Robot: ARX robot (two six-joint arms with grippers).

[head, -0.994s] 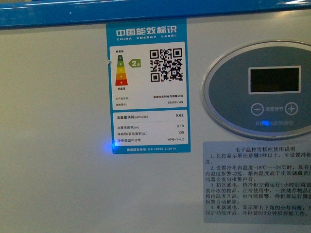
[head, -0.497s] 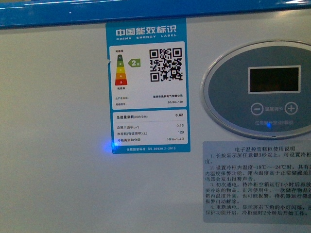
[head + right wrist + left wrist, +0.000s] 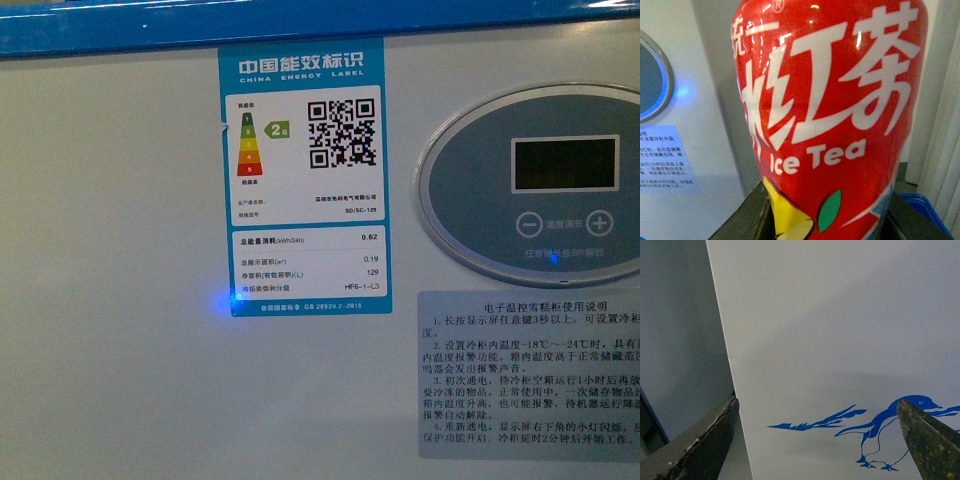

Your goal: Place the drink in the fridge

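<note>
1. Drink (image 3: 830, 100): the bottle with the red "Ice Tea" label stands upright in the right end effector (image 3: 825, 222), close in front of the white fridge (image 3: 120, 250) and still outside it.
2. The right end effector is clamped on the bottle's lower part, with one dark finger (image 3: 747, 215) pressed against each side of the label. The grey oval display (image 3: 652, 75) and a text sticker (image 3: 665, 160) show just past the bottle.
3. The left end effector (image 3: 815, 440) has its fingers spread wide with nothing between them. It faces a plain white fridge wall with a blue penguin drawing (image 3: 885, 425).
4. The front view shows neither arm, only the fridge front: blue rim (image 3: 300, 20), energy label (image 3: 305, 175), display and text sticker.
5. Against the earlier front pictures almost nothing differs. The framing is the same, and only the small blue light (image 3: 553, 258) under the display buttons sits slightly lower and further right than in the oldest one.
</note>
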